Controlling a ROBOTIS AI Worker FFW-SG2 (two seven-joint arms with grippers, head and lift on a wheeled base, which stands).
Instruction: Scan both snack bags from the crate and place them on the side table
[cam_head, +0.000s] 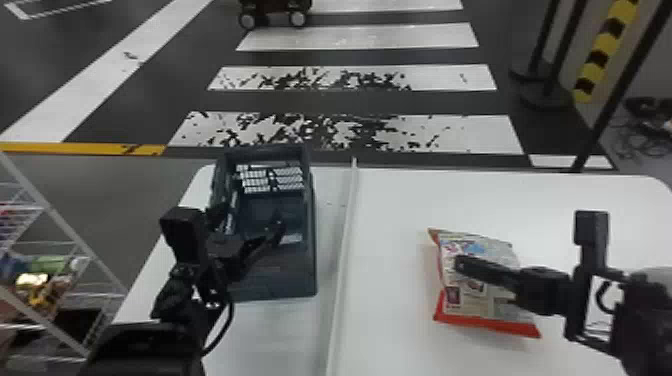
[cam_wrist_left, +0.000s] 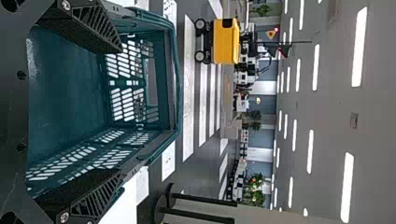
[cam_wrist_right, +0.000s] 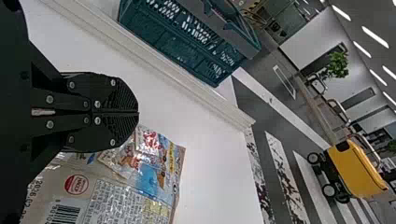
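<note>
Snack bag (cam_head: 477, 302): on worktop (cam_head: 400, 210), beneath right end effector (cam_head: 459, 265), fingers together, empty. Left end effector (cam_head: 248, 219): wide apart, empty, over crate (cam_head: 300, 280).

A wire rack (cam_head: 65, 229) is stocked with mixed goods (cam_head: 42, 287) at the head view's left. Crosswalk stripes (cam_head: 360, 37) are marked on the dark floor (cam_head: 350, 102), and a yellow-and-black striped pole (cam_head: 606, 45) is positioned at the right. Strip lights (cam_wrist_left: 358, 46) are ceiling-mounted.

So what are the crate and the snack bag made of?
The crate looks like stiff moulded plastic, satin teal, judging by its slotted walls. The snack bag seems glossy plastic film, perhaps foil-lined, going by its creases and bright glints.
</note>
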